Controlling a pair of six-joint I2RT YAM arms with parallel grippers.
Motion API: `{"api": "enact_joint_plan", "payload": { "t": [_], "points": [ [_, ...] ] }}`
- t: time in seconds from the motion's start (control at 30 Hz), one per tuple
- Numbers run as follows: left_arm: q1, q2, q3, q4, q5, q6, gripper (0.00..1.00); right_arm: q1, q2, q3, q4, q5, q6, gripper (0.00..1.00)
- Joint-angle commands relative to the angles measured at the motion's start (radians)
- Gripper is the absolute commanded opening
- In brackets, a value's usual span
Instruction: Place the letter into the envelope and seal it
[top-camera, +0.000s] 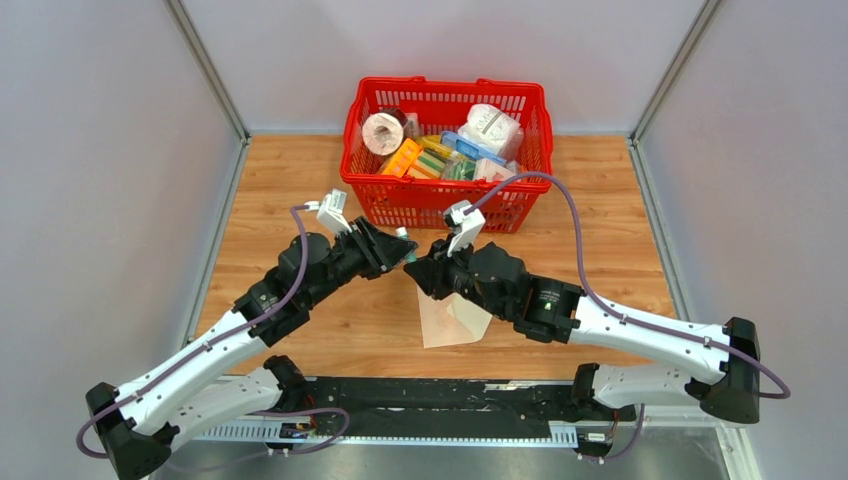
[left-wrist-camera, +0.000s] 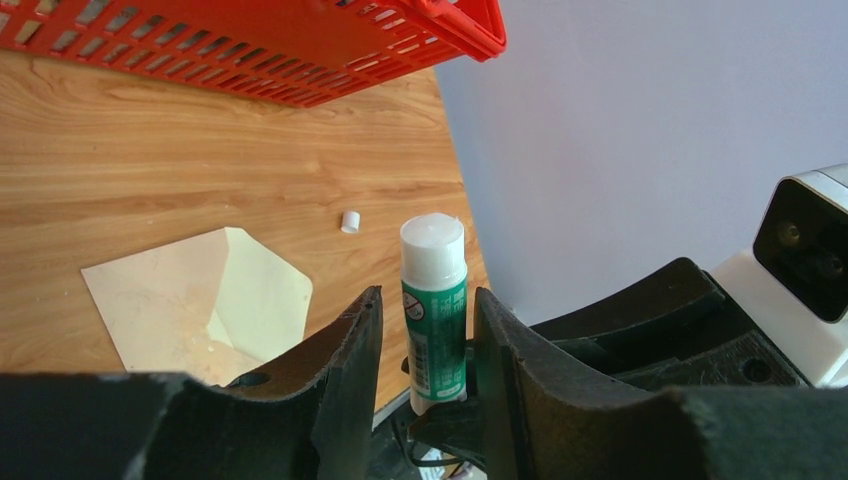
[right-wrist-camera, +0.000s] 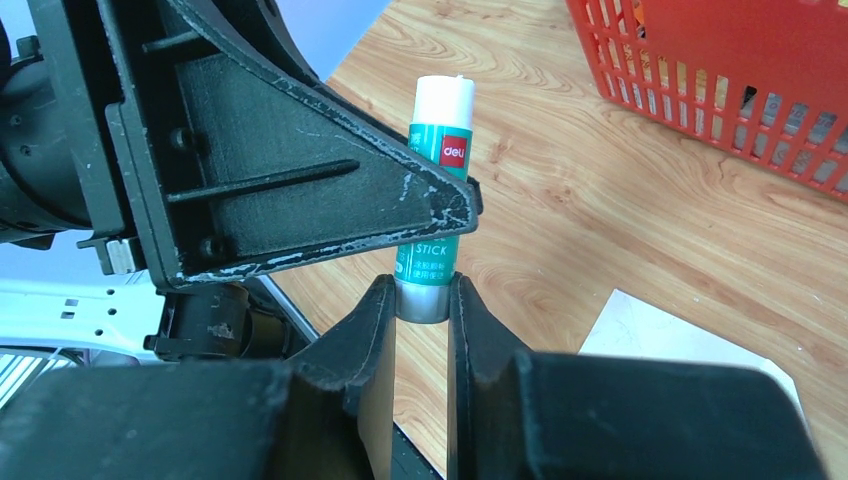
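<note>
The tan envelope (top-camera: 440, 322) lies flat on the wooden table under my right arm, its triangular flap (left-wrist-camera: 262, 298) open; it also shows in the left wrist view (left-wrist-camera: 150, 300) and at the right wrist view's edge (right-wrist-camera: 690, 345). The letter does not show as a separate sheet. A green glue stick (right-wrist-camera: 440, 160) with bare white glue at its top (left-wrist-camera: 433, 240) is held in the air between the arms. My right gripper (right-wrist-camera: 422, 290) is shut on its grey base. My left gripper (left-wrist-camera: 428, 295) stands open around its body, with a gap on each side.
A red basket (top-camera: 430, 205) full of goods stands at the back centre of the table, close behind both grippers. A small white cap (left-wrist-camera: 350, 221) lies on the wood beyond the envelope. Grey walls stand on both sides.
</note>
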Motion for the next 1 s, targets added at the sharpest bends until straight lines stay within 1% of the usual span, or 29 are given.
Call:
{"api": "enact_joint_plan", "payload": {
  "t": [0.0, 0.1, 0.17, 0.23, 0.27, 0.3, 0.4, 0.47, 0.57, 0.7, 0.73, 0.8, 0.93, 0.97],
  "points": [
    [-0.003, 0.009, 0.02, 0.066, 0.012, 0.037, 0.46, 0.009, -0.002, 0.033, 0.013, -0.009, 0.01, 0.0],
    [-0.003, 0.017, 0.014, 0.079, 0.024, 0.04, 0.47, 0.009, 0.003, 0.033, 0.016, -0.005, 0.013, 0.0],
    [-0.003, 0.017, 0.012, 0.08, 0.03, 0.037, 0.43, 0.011, 0.003, 0.034, 0.015, 0.009, 0.019, 0.0],
    [-0.001, 0.019, 0.012, 0.082, 0.035, 0.034, 0.35, 0.011, 0.003, 0.036, 0.01, 0.032, 0.025, 0.0],
    [-0.003, 0.019, 0.009, 0.082, 0.035, 0.036, 0.26, 0.011, 0.003, 0.037, 0.007, 0.044, 0.028, 0.0],
    [-0.003, 0.017, 0.007, 0.083, 0.035, 0.036, 0.22, 0.011, 0.003, 0.04, 0.006, 0.055, 0.032, 0.0],
    [-0.001, 0.02, 0.01, 0.096, 0.052, 0.057, 0.0, 0.011, 0.001, 0.034, 0.009, 0.061, 0.042, 0.0],
    [-0.001, 0.028, 0.015, 0.125, 0.093, 0.1, 0.0, 0.011, 0.004, 0.031, 0.015, 0.052, 0.038, 0.0],
    [-0.003, 0.029, 0.027, 0.171, 0.177, 0.21, 0.0, 0.011, -0.003, 0.013, 0.033, 0.026, 0.024, 0.0],
    [-0.001, 0.019, 0.043, 0.191, 0.269, 0.298, 0.0, 0.009, -0.06, -0.047, 0.122, -0.047, -0.016, 0.0],
    [-0.001, 0.017, 0.046, 0.2, 0.291, 0.306, 0.0, 0.003, -0.077, -0.064, 0.131, -0.087, -0.03, 0.0],
    [-0.001, 0.014, 0.043, 0.25, 0.349, 0.316, 0.0, -0.006, -0.123, -0.094, 0.208, -0.164, -0.053, 0.0],
    [-0.003, -0.003, 0.024, 0.356, 0.435, 0.303, 0.0, -0.05, -0.184, -0.125, 0.263, -0.309, -0.067, 0.0],
    [-0.001, -0.006, 0.021, 0.369, 0.452, 0.298, 0.0, -0.069, -0.195, -0.13, 0.274, -0.377, -0.061, 0.0]
  ]
}}
